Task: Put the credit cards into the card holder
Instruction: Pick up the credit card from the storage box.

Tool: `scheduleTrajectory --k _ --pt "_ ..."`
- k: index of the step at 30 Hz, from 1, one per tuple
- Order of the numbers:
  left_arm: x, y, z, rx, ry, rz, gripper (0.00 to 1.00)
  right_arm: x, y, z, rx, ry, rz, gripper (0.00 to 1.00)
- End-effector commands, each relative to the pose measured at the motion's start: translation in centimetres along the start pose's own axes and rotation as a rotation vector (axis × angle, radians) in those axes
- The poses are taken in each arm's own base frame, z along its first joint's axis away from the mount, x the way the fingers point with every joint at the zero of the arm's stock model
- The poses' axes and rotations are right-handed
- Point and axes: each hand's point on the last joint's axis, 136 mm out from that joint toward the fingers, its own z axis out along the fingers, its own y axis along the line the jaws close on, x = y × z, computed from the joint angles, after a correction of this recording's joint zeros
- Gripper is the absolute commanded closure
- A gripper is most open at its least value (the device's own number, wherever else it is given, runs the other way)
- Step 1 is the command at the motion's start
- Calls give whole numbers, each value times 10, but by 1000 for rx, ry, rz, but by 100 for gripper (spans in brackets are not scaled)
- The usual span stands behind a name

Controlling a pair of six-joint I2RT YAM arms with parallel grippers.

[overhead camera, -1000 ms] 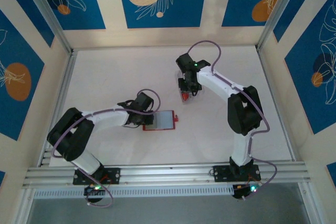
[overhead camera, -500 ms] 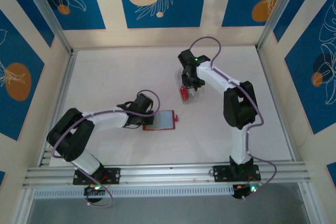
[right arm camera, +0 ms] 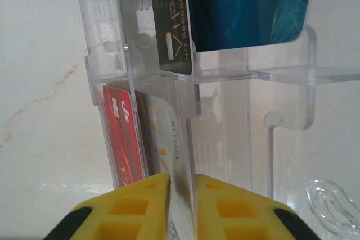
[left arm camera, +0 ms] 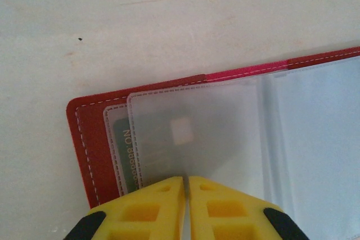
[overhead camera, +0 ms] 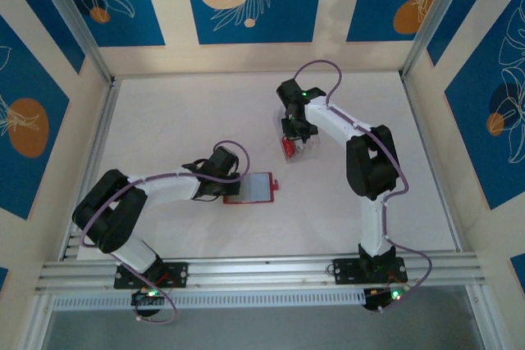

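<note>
The white worktop (overhead camera: 189,112) carries the open red card holder (overhead camera: 253,188) at centre frame. The left hand (left arm camera: 186,186) is pinched shut on one of its clear sleeves, with a dark card (left arm camera: 121,150) tucked in the sleeve behind. Up and right stands the clear tray (right arm camera: 247,72). There the right hand (right arm camera: 181,188) is closing on a pale card (right arm camera: 169,139) on edge, just beside a red card (right arm camera: 121,139). A black card (right arm camera: 171,26) and a blue card (right arm camera: 247,9) sit in the upper slots.

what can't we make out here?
- Left wrist view: print on dark card, blurred by frosted sleeve of card holder; lower end behind left pincer.
- Right wrist view: face of pale card, nearly edge-on, near end inside right pincer.
- Top view: contents of clear tray, too small, right arm overhead.
</note>
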Motion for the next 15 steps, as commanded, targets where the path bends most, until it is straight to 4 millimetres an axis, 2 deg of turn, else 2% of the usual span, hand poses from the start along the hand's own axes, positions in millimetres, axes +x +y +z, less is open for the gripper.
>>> scheduleTrajectory --k 1,6,15 --pt "31 27 5 -83 100 -19 89 0 8 -1 -29 12 -15 83" --pt "31 28 3 -85 98 -19 89 2 10 2 -41 25 -22 87" --pt "32 28 2 -87 97 -19 89 3 15 8 -94 52 -13 86"
